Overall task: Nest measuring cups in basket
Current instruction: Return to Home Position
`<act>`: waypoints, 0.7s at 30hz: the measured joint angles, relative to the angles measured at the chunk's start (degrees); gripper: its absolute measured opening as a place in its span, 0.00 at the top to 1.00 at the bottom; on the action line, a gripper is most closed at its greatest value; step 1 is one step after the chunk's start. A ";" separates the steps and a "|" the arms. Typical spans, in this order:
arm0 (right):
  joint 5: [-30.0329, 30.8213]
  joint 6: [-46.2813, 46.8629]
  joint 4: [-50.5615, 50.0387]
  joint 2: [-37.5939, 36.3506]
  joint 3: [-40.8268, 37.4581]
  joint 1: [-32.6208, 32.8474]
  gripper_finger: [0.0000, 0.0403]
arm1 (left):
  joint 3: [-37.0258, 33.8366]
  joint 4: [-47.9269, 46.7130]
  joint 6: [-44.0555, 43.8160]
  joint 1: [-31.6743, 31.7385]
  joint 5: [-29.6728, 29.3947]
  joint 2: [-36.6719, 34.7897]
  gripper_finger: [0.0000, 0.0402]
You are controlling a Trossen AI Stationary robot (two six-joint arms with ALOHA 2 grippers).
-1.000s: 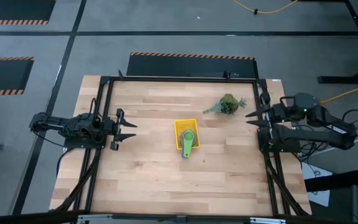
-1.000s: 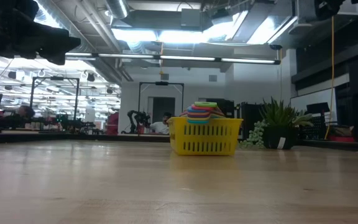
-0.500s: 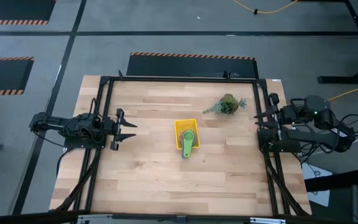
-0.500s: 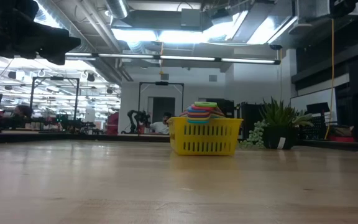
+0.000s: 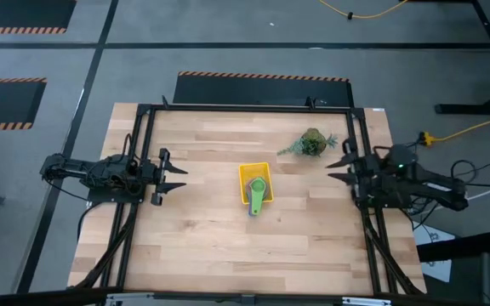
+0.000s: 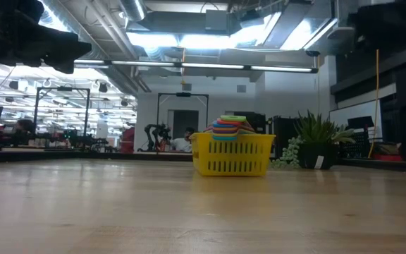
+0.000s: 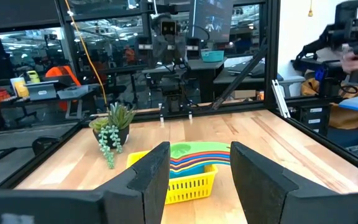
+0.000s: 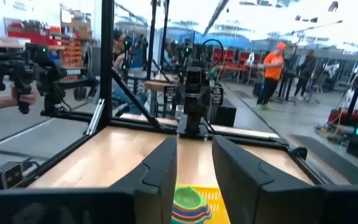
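Right arm has come out of its fold and now hovers high along the worktop's (image 5: 202, 246) right edge. Its end effector (image 5: 340, 167) points inward with fingers apart. Over at the left edge the left end effector (image 5: 175, 177) waits, fingers apart too. Pale wood planks up front, and dead centre sits the basket (image 5: 243, 178): bright yellow plastic, square, with low slotted walls. Inside it the measuring cups (image 6: 230, 127) nest in one stack, green on top. Red, orange and blue rims show above the basket's edge, and the flat green handle pokes over the near side. Farther back and right stands a small leafy plant (image 5: 311, 143).
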 joint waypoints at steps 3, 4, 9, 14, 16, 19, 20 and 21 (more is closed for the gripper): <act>0.03 1.90 7.18 -0.53 -5.40 0.00 0.73 | 0.00 0.00 0.00 -0.01 0.00 -0.01 0.60; 0.02 2.74 9.08 -0.60 -6.96 0.00 0.73 | 0.00 0.00 0.00 -0.01 0.00 -0.01 0.60; 0.03 5.04 16.50 -0.60 -12.94 0.00 0.73 | 0.00 0.00 0.00 0.00 0.00 -0.01 0.60; 0.04 5.68 16.29 -0.51 -13.57 0.00 0.73 | 0.00 0.02 0.11 0.00 -0.17 -0.01 0.60; 0.04 5.59 15.38 -0.49 -13.55 0.00 0.73 | 0.00 0.04 0.13 -0.01 -1.25 -0.01 0.60; 0.10 5.57 12.04 -0.49 -13.55 0.00 0.73 | 0.00 -0.07 0.17 0.01 -3.32 -0.01 0.60; 0.47 5.60 10.73 -0.49 -13.55 0.00 0.73 | 0.00 -0.28 0.21 0.00 -4.04 -0.01 0.60; 1.21 5.78 10.27 -0.33 -13.55 0.00 0.73 | 0.00 -0.64 0.39 -0.01 -4.82 -0.01 0.60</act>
